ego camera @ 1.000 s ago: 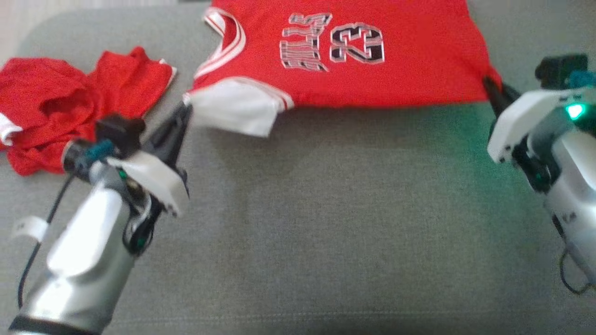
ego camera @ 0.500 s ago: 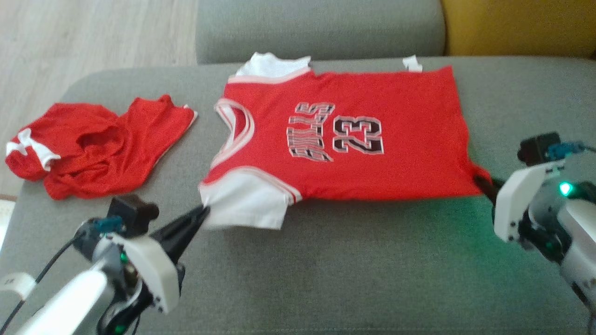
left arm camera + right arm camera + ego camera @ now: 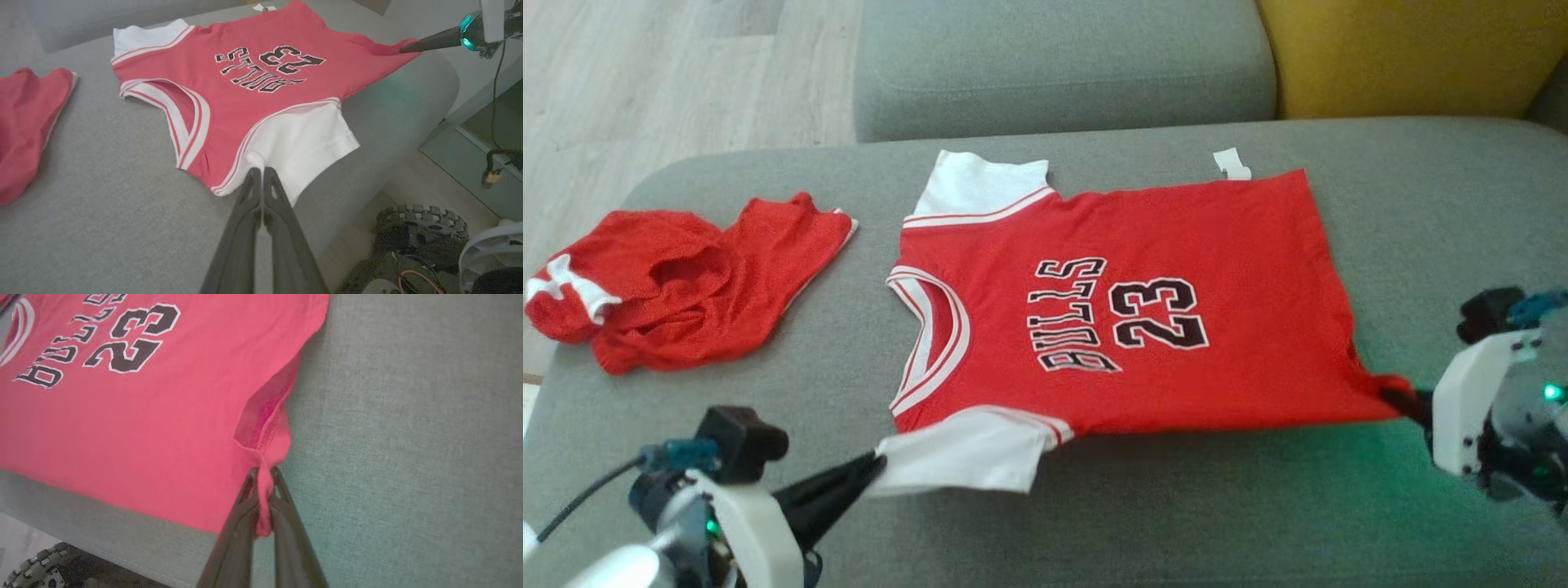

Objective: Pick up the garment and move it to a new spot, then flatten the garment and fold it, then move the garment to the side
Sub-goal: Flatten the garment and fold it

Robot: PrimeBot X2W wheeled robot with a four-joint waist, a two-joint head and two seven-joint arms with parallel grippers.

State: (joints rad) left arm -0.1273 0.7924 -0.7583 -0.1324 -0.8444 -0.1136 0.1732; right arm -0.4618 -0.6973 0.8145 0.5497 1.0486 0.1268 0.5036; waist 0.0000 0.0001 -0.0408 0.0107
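Note:
The garment (image 3: 1176, 245) is a red jersey with white sleeves and "BULLS 23" on it, spread across the grey sofa seat (image 3: 1176, 523), neck to the left. My left gripper (image 3: 878, 467) is shut on its near white sleeve (image 3: 964, 453); the left wrist view has that gripper (image 3: 260, 171) pinching the sleeve (image 3: 302, 143). At the right, my right gripper (image 3: 1390, 397) is shut on the near hem corner. In the right wrist view its fingers (image 3: 250, 490) clamp a bunched red fold of the garment (image 3: 122, 428).
A second red garment (image 3: 686, 278) lies crumpled at the seat's left end. A grey back cushion (image 3: 1062, 65) and a yellow cushion (image 3: 1405, 49) rise behind. Wooden floor (image 3: 645, 82) lies to the left. The robot's wheeled base (image 3: 421, 237) is below the seat's front edge.
The head camera tilted up, so the whole scene slid down the picture. Both grippers drew the jersey toward the seat's front edge, and its far sleeve and hem tag came into sight.

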